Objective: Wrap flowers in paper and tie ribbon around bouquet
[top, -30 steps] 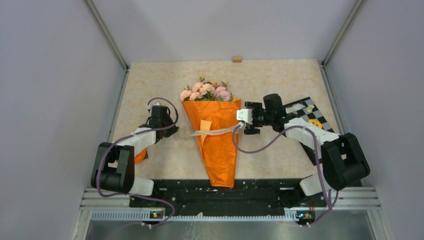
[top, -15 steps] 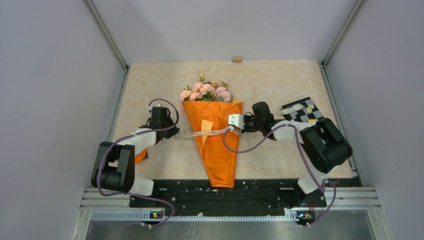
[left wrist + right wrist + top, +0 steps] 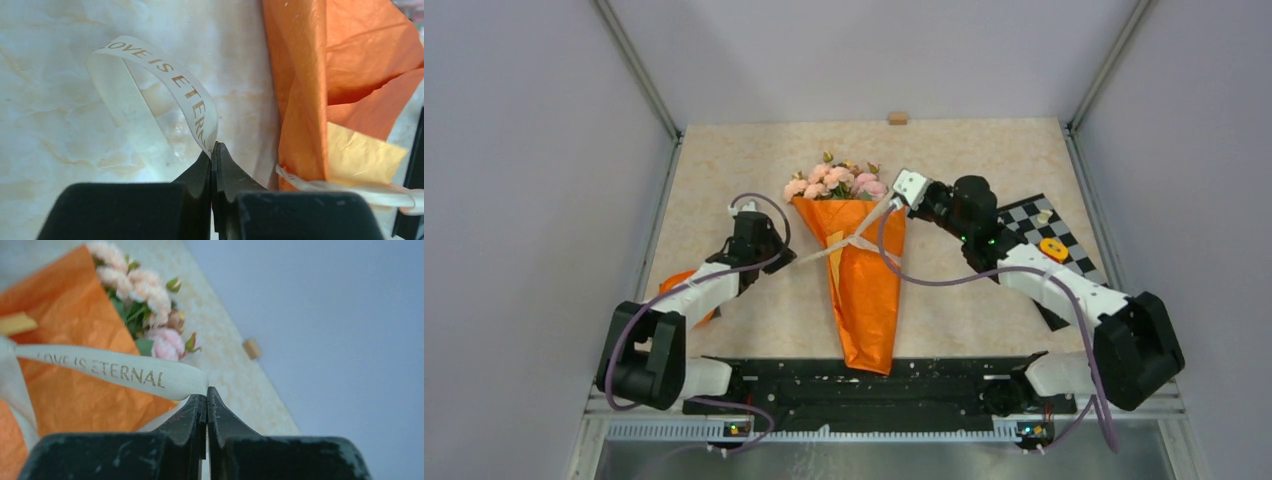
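Right hand [image 3: 911, 190] has swung from the 3 o'clock side of the bouquet [image 3: 860, 285] up to its 1 o'clock corner, beside the blooms. It has gone from spread to pressed together. Left arm has reached slightly further in.

- Right hand [image 3: 206, 392]: fingers pressed together, pinching one end of the ribbon [image 3: 115, 371]. From the tips the strip runs off toward 7 o'clock, across the orange paper [image 3: 65, 315].
- Left hand [image 3: 214, 147]: fingers pressed together, pinching the other end of the ribbon [image 3: 165, 75]. The free part curls in a loop over the worktop [image 3: 60, 100].
- Left hand [image 3: 776, 252] sits at 9 o'clock of the cone, low over the surface.

Writing: gold capitals on the cream strip. The right wrist view reads "LOVE IS ETERNAL". The left wrist view shows only "OVE IS ETERN" before the strip enters the grip.

Pose: the right arm stretches from its base at 5 o'clock toward 11 o'clock, wrist raised. The left arm lies low, forearm pointing toward 2 o'clock.

Task items: the bouquet lies mid-worktop [image 3: 984, 160], tip at 6 o'clock and flowers [image 3: 836, 182] at 12 o'clock. The ribbon [image 3: 854, 243] crosses the cone's upper part, and its two ends run outward to the two hands. A pale yellow patch of paper [image 3: 360, 155] shows just beside the crossing.

Also present: a checkered board [image 3: 1024, 215] at 3 o'clock and a small wooden block [image 3: 898, 118] at 12 o'clock.
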You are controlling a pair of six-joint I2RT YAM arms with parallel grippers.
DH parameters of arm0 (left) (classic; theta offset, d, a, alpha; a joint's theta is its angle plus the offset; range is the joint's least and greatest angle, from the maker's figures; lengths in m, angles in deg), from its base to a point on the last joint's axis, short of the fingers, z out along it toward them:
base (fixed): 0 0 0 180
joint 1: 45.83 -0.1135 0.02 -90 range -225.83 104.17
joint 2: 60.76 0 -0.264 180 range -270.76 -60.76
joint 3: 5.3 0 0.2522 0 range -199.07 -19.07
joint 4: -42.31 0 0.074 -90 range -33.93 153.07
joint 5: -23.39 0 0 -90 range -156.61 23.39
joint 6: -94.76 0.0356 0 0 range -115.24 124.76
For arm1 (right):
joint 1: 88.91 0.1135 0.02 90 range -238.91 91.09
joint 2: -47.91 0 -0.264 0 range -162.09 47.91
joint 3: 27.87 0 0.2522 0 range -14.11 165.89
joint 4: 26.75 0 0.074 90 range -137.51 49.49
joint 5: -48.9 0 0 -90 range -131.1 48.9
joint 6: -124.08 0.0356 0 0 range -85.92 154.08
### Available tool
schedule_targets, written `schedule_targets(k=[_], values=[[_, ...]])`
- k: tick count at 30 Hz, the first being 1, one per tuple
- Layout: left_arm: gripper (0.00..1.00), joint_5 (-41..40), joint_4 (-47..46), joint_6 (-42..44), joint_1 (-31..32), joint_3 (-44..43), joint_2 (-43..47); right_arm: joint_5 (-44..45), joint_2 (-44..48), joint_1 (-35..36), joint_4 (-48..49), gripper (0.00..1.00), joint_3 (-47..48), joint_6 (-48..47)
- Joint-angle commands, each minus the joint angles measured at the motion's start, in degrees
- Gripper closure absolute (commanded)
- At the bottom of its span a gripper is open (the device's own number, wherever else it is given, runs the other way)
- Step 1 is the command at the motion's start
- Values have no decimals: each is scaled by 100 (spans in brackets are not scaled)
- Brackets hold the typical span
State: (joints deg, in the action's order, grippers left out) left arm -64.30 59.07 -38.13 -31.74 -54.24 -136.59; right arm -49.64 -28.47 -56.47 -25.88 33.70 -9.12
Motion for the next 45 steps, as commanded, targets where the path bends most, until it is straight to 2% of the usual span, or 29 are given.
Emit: schedule_targets(k=[1, 7, 11, 14, 16, 18, 20, 24, 29, 37, 40, 43, 45], values=[[100, -176, -147, -212, 248, -297, 295, 162, 546, 95, 540, 100, 651, 1305], [100, -761, 157, -364, 393, -576, 243, 58, 850, 95, 481, 100, 892, 1738], [100, -1741, 746, -626, 353, -575, 192, 252, 896, 33, 377, 100, 659, 1461], [100, -2217, 1362, -850, 151, -556, 37, -52, 860, -296, 253, 100, 372, 1278], [100, -2406, 1666, -948, -54, -486, -91, -541, 800, -683, 116, 100, 191, 1090], [100, -2427, 1909, -1049, -307, -406, -265, -1398, 772, -1190, -139, 100, -102, 480], [100, -2410, 1986, -1086, -532, -347, -417, -2087, 654, -1827, -195, 100, -354, 205], [100, -2289, 2101, -1236, -955, -352, -741, -3414, 50, -3373, -942, 100, -151, 73], [100, -2255, 2251, -1368, -1552, -260, -882, -3325, -691, -4171, -1101, 100, -450, -1173], [100, -2539, 2661, -1305, -1776, -381, -854, -3272, -1589, -4402, -1214, 100, -174, -1930], [100, -2047, 2364, -975, -1685, -383, -769, -3486, -1633, -4284, -1863, 100, -120, -2893], [100, -1704, 2017, -748, -1471, -368, -670, -3236, -1349, -3908, -2433, 100, -412, -4028], [100, -1673, 1993, -640, -1304, -420, -622, -3008, -1093, -3662, -2550, 88, -682, -4522]])
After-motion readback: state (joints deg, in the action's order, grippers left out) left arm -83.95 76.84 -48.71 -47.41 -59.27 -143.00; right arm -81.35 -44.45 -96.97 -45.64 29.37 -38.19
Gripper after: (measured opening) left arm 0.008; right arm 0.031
